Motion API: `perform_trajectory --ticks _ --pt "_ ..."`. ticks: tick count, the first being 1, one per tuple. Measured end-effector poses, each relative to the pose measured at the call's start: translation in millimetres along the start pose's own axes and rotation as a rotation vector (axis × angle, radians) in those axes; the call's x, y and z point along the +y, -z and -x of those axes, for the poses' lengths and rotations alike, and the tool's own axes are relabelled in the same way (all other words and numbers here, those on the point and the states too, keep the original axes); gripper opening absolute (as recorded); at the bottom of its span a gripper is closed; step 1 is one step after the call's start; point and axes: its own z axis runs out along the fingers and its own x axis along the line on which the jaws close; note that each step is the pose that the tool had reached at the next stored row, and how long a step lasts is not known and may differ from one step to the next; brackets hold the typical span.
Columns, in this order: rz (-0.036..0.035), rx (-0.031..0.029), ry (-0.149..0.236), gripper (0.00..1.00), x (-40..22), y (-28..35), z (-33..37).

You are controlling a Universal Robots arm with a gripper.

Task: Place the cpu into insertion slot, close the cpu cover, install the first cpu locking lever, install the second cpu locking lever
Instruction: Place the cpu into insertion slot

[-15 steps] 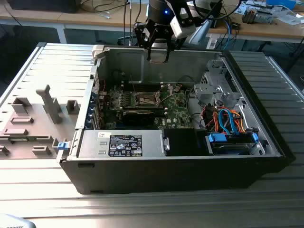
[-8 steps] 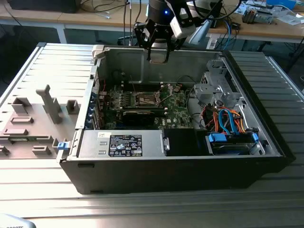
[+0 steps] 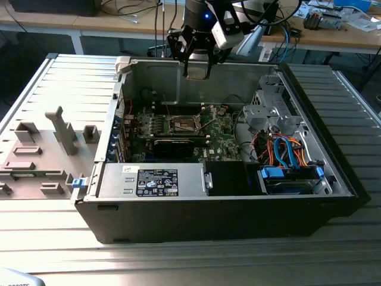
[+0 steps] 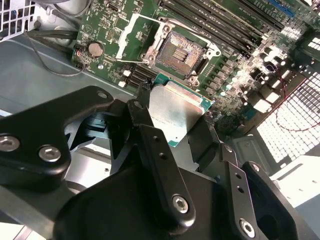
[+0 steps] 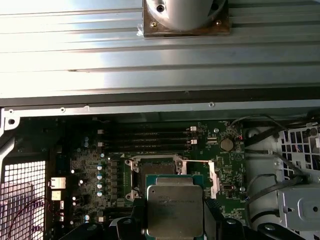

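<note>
Above the open computer case [image 3: 208,208], the gripper [image 3: 197,68] is hovering over the motherboard [image 3: 220,134], close to the case's far wall in the exterior view. Its fingers [image 4: 150,132] are pinching the cpu [image 4: 177,107] by two opposite edges. The chip is showing its grey metal top in both wrist views and hanging clear of the board. Right beneath it the insertion slot [image 4: 179,50] is sitting bare, contacts exposed. The cpu cover [image 4: 124,41] is standing flipped up off the slot, on the side toward the round coin cell [image 4: 95,49]. The case is lying on a ribbed metal table [image 3: 178,256].
</note>
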Motion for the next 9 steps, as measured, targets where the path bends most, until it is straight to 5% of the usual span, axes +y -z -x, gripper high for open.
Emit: perform_trajectory --ticks 9 --pt "-0.0001 -0.0001 0.0 0.55 -0.2 -1.7 -0.6"
